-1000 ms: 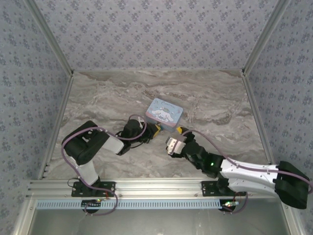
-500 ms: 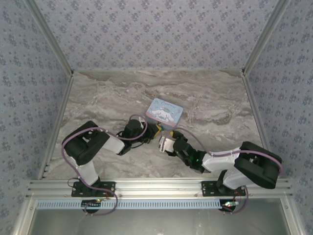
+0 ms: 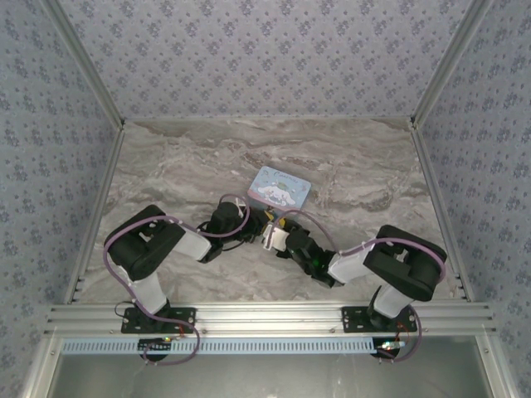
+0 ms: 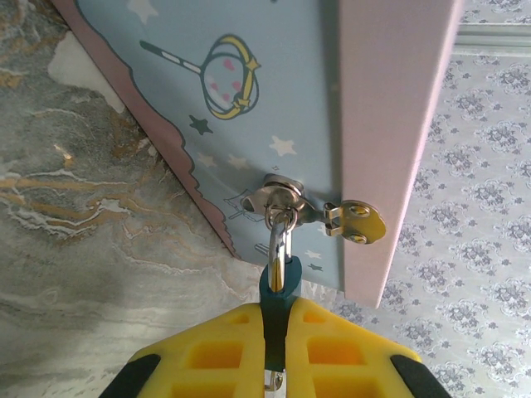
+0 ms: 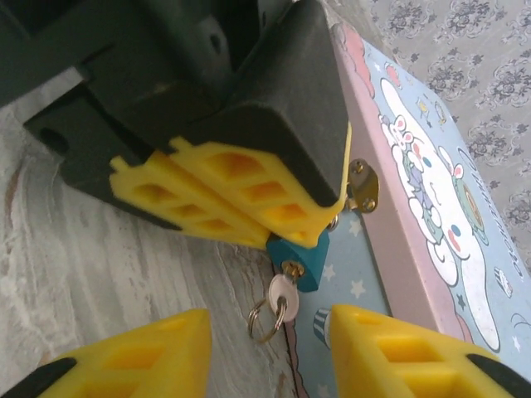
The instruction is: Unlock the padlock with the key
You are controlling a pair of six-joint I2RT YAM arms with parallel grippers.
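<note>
Right arm (image 3: 405, 264) folds in: the elbow, stretched out low at far right a second ago, now stands up near its base. Right gripper (image 3: 273, 237) shifts left, closer to the tin (image 3: 280, 189). It ends just beside the left gripper (image 3: 260, 222), fingers either side of the key (image 5: 280, 292) under the padlock (image 5: 300, 259).

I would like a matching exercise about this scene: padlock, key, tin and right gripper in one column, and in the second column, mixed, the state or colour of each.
Column one:
1 padlock
2 key
3 tin
4 right gripper

Column two:
a pastel blue, with a cartoon picture
b open, one finger on each side of the key
c clamped in the left gripper
d stuck in the padlock's keyhole

Pairs: 1-c, 2-d, 3-a, 4-b
</note>
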